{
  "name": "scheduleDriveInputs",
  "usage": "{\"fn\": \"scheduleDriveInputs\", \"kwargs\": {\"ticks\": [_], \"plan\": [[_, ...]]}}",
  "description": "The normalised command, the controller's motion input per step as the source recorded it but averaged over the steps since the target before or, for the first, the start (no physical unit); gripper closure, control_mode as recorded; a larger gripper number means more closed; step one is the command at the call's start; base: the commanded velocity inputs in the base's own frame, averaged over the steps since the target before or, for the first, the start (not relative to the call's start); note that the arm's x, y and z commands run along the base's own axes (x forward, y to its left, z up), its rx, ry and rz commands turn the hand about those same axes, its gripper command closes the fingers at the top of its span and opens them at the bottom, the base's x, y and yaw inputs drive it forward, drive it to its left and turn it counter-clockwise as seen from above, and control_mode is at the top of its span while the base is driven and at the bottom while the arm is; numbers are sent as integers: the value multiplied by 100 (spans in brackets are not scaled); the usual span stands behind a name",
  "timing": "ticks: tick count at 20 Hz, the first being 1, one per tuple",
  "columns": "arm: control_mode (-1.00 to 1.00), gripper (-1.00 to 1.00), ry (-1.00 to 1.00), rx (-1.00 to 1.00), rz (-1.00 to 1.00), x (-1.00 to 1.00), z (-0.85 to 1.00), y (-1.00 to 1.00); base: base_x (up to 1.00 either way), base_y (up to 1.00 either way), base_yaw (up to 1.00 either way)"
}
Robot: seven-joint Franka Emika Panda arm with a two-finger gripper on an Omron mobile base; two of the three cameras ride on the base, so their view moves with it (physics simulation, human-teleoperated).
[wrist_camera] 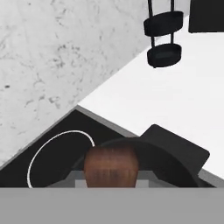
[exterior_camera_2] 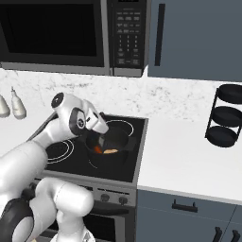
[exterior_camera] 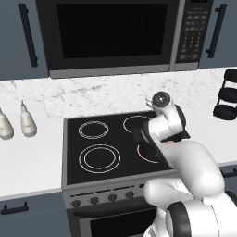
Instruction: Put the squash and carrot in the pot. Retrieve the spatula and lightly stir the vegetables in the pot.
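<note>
Right base view: the white arm's tool (exterior_camera_2: pixel 100 133) reaches down into the round matt black pot (exterior_camera_2: pixel 124 141) on the stove's near right burner; the thin bright-orange carrot (exterior_camera_2: pixel 98 150) and pale tan squash (exterior_camera_2: pixel 111 151) lie inside; the tool is clamped on the brown-handled spatula (wrist_camera: pixel 111 167); stirring seems underway; next, gentle sweeps; no legible writing.
</note>
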Motion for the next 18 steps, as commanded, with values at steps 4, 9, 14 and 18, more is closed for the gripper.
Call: {"fn": "scheduleDriveInputs", "kwargs": {"ticks": [4,9,14,18], "plan": [[-100,100,15,2,-8,0,-10,0,0,0,0],[-100,100,2,-13,-11,9,-52,0,0,0,0],[-100,100,0,-11,-8,13,-63,0,0,0,0],[-100,100,0,-1,-5,38,-48,0,0,0,0]]}}
